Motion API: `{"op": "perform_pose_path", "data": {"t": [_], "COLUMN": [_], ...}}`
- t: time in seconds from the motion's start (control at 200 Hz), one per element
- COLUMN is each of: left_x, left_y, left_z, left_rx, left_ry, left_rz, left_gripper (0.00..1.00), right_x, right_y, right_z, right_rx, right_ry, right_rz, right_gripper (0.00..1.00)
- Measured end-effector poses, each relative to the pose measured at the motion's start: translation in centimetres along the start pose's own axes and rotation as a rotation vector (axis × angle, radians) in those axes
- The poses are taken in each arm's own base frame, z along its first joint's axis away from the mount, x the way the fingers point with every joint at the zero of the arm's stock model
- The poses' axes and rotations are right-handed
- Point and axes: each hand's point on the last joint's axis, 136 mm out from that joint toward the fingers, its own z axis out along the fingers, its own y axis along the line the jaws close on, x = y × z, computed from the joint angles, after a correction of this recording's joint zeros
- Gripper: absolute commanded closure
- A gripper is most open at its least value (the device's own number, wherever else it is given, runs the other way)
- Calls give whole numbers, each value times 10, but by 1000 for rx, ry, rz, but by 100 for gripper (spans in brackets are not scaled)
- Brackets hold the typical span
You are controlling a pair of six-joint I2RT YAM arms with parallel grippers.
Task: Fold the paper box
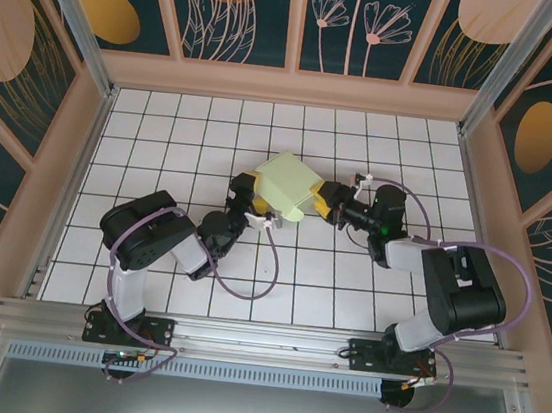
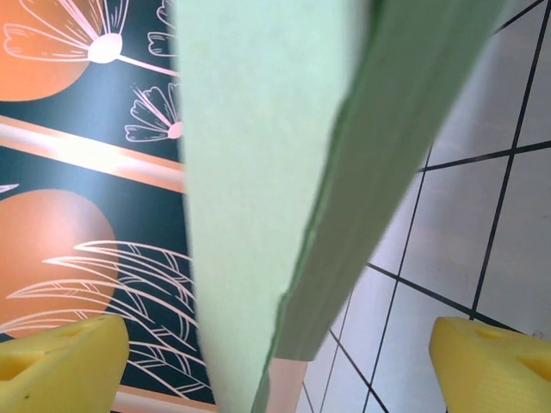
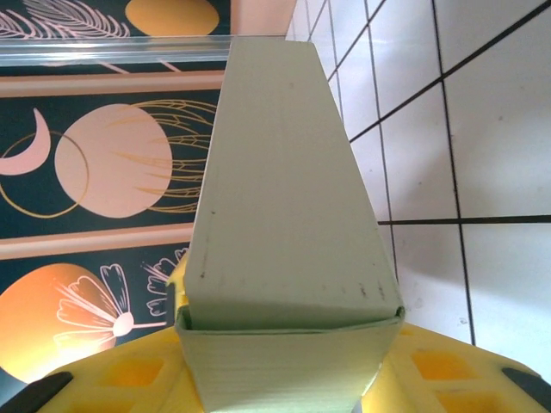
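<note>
**Fig. Paper box between my two grippers, view by view.**

Top external: the paper box [image 1: 289,183], a mint-green, partly formed shell, lay over the middle of the tiled table [image 1: 164,132], with my left gripper [image 1: 253,207] at its near-left edge and my right gripper [image 1: 324,200] at its right end. Left wrist: my yellow pads [image 2: 60,366] stood spread wide; the card's layered edge ran between them and touched neither. Right wrist: my fingers [image 3: 448,387] were pinching the box's near end, one on each side wall. I judged the card light, thin, springy at its creases and easily dented. It was best gripped gently on a flat panel close to a fold, since the smooth faces might slip.
</note>
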Motion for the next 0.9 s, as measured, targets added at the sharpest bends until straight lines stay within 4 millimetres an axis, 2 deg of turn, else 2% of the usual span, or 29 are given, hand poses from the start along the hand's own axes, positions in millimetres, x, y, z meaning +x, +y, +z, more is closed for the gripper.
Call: {"op": "perform_pose_path", "data": {"t": [0.145, 0.265, 0.325, 0.53, 0.901], "left_x": [0, 2, 2, 2, 2], "left_y": [1, 2, 2, 2, 3], "left_z": [5, 5, 5, 5, 5], "left_rx": [-11, -16, -15, -15, -16], "left_ry": [11, 21, 22, 21, 20], "left_rz": [15, 18, 18, 15, -10], "left_gripper": [24, 33, 32, 15, 26], "right_x": [4, 9, 11, 15, 20], "right_y": [11, 11, 7, 1, 0], "right_z": [-2, -3, -4, -4, -3], "right_rx": [-20, -11, 0, 22, 24], "right_ry": [11, 25, 29, 44, 65], "right_rz": [-23, -19, -11, -9, -4], "right_gripper": [56, 55, 55, 55, 55]}}
